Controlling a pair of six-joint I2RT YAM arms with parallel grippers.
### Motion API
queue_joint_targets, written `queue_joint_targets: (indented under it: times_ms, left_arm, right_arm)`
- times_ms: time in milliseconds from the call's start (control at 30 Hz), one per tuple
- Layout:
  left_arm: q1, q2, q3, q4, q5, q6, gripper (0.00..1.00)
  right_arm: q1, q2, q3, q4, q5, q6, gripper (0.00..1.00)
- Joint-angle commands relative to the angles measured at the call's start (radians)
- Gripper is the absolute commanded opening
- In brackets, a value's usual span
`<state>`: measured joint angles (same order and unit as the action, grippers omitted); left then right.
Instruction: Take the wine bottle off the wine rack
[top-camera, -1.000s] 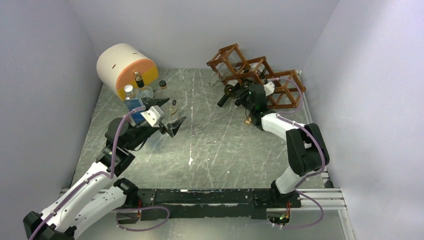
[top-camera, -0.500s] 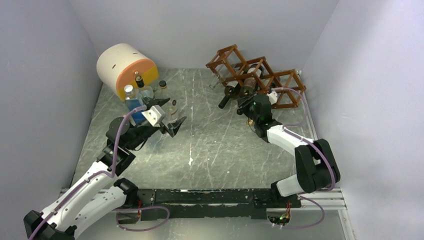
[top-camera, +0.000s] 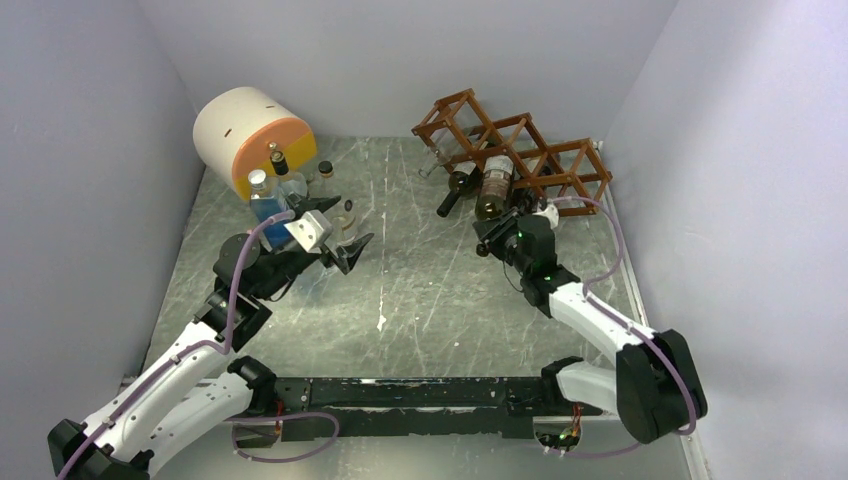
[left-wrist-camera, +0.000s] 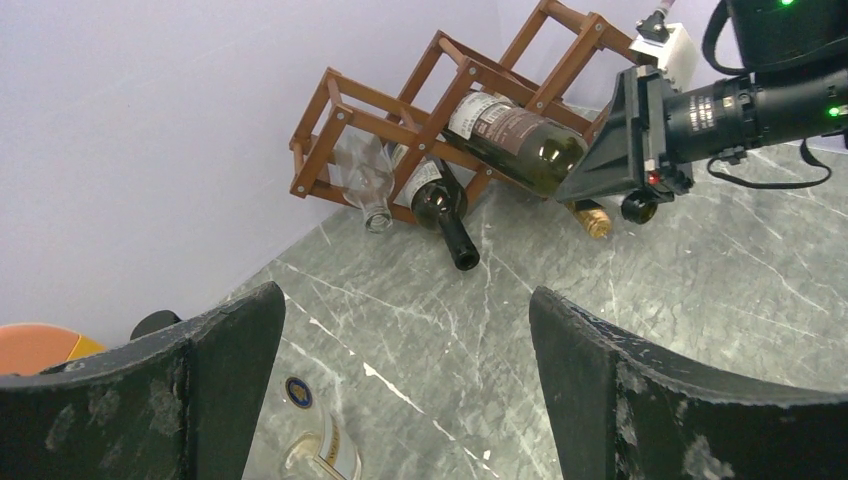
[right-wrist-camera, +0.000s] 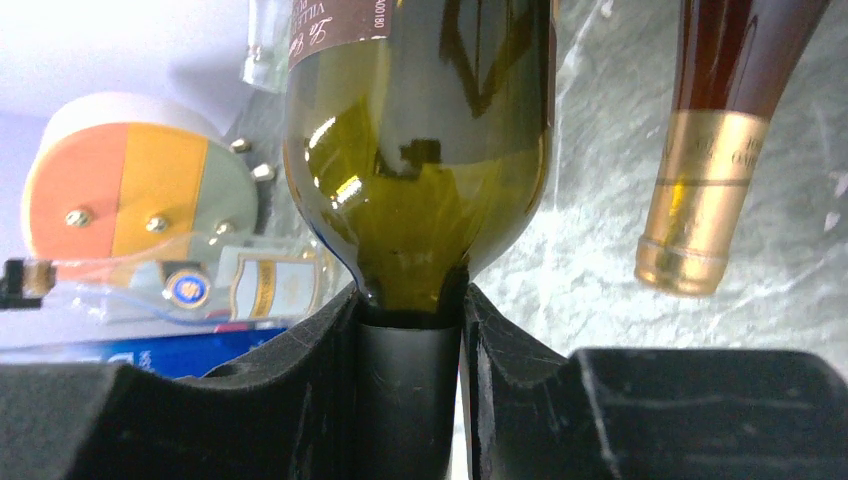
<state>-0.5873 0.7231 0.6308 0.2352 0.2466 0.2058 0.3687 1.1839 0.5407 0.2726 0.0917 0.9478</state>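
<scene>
Wine bottle (top-camera: 495, 188), neck clamped in the right gripper (right-wrist-camera: 408, 310), now sits partway out of the wine rack (left-wrist-camera: 470, 68) as the arm draws back, so removal is underway but unfinished.

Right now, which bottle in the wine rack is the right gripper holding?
The green labelled wine bottle, its neck clamped in the right gripper. The black-capped bottle, gold-foiled bottle and clear bottle nearby are untouched.

Robot lab cell: bare lilac walls (top-camera: 400, 60), marbled tabletop (top-camera: 420, 290).
</scene>
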Motion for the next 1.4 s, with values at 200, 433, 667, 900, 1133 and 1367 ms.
queue_joint_targets:
  times_ms: [200, 433, 667, 900, 1133, 1367]
  left_arm:
    - [-0.015, 0.007, -0.011, 0.019, -0.008, 0.016, 0.95]
    - [-0.017, 0.019, -0.012, 0.019, -0.006, 0.02, 0.95]
    - [-0.018, 0.025, -0.018, 0.022, 0.005, 0.029, 0.95]
    - [-0.048, 0.047, -0.038, 0.051, 0.209, 0.055, 0.99]
    - [-0.241, 0.122, 0.006, -0.08, 0.149, 0.25, 0.99]
    - [-0.483, 0.279, 0.122, -0.264, -0.056, 0.534, 0.99]
  right_arm:
    - [0.004, -0.224, -0.115, 0.058, -0.148, 0.147, 0.0]
    - [0.004, -0.377, -0.144, -0.057, -0.194, 0.146, 0.0]
    - [0.004, -0.488, -0.154, -0.179, -0.262, 0.151, 0.0]
    - [0.004, -0.598, -0.139, -0.363, -0.325, 0.13, 0.0]
    - [0.003, -0.578, -0.05, -0.548, -0.503, -0.018, 0.0]
    - [0.003, -0.506, 0.044, -0.699, -0.687, -0.19, 0.0]
